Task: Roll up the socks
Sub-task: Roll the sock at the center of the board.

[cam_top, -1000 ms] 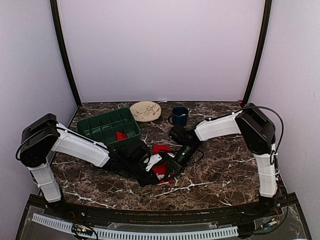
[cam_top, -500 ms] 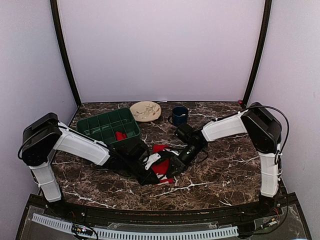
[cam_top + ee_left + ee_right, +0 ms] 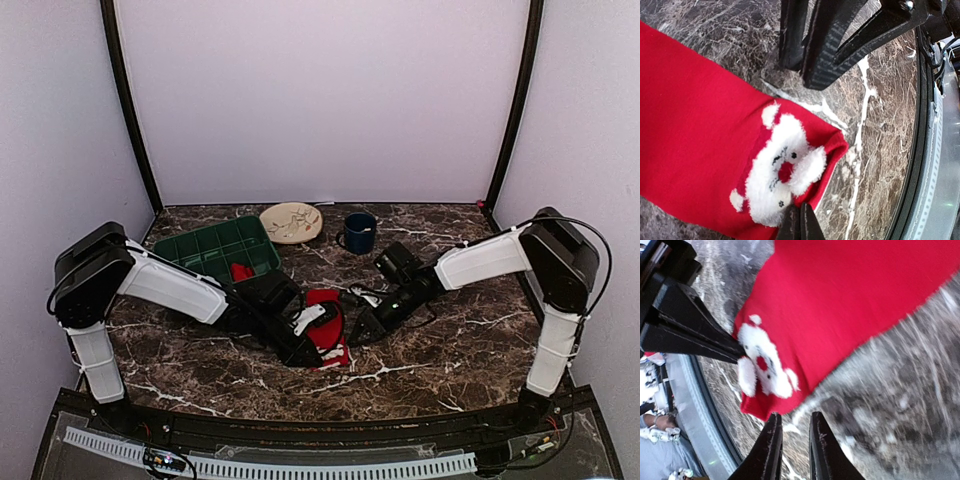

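A red sock (image 3: 326, 322) with a white Santa face (image 3: 780, 170) lies flat on the marble table, in front of the tray. My left gripper (image 3: 308, 332) is shut, its tips (image 3: 800, 225) resting on the sock's edge by the Santa face; no fabric shows between them. From the right wrist view, that left gripper (image 3: 735, 351) touches the Santa face (image 3: 762, 365). My right gripper (image 3: 362, 330) is open a little and holds nothing, its tips (image 3: 795, 416) just off the sock's end. A second red sock (image 3: 240, 271) sits bundled in the green tray.
A green compartment tray (image 3: 200, 250) stands at the back left. A cream plate (image 3: 291, 222) and a dark blue mug (image 3: 359, 231) stand behind the sock. The table's near edge and a metal rail (image 3: 940, 165) lie close to the sock's end.
My right arm has drawn back to the right, off the sock, its jaws parting slightly. More of the sock now shows. The left gripper has stayed shut at the sock's near end.
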`<act>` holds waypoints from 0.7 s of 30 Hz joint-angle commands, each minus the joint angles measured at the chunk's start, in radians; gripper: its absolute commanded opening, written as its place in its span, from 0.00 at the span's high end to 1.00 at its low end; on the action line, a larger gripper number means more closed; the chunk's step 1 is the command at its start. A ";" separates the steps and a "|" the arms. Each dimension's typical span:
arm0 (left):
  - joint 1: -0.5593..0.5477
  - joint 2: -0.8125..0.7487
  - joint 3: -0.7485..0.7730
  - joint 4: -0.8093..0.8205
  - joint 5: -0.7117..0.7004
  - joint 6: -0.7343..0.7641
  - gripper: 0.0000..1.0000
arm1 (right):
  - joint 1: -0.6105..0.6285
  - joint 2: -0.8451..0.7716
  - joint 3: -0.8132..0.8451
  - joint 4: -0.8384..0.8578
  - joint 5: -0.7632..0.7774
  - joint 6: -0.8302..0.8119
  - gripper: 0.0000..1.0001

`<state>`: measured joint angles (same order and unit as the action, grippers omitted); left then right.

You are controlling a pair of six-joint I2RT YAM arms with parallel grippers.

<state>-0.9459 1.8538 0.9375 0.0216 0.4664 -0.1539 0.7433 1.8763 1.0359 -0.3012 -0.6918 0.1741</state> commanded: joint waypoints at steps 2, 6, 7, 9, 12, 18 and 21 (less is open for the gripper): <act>0.012 0.081 -0.002 -0.183 -0.007 0.011 1.00 | -0.001 -0.131 -0.122 0.170 0.146 0.055 0.80; 0.024 0.101 0.017 -0.212 0.023 0.017 1.00 | 0.033 -0.248 -0.226 0.229 0.310 0.040 0.80; 0.026 0.106 0.024 -0.228 0.027 0.022 1.00 | 0.048 -0.273 -0.252 0.236 0.355 0.031 0.80; 0.031 0.116 0.041 -0.256 0.034 0.031 1.00 | 0.091 -0.333 -0.283 0.243 0.454 0.003 0.80; 0.040 0.135 0.072 -0.302 0.044 0.040 1.00 | 0.174 -0.393 -0.331 0.261 0.609 -0.045 0.80; 0.054 0.164 0.112 -0.373 0.078 0.053 1.00 | 0.335 -0.456 -0.390 0.305 0.845 -0.126 0.80; 0.062 0.172 0.128 -0.397 0.101 0.059 1.00 | 0.402 -0.445 -0.387 0.310 0.930 -0.164 0.78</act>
<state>-0.8890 1.9533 1.0885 -0.1864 0.6262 -0.1261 1.0824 1.4364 0.6552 -0.0456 0.0517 0.0803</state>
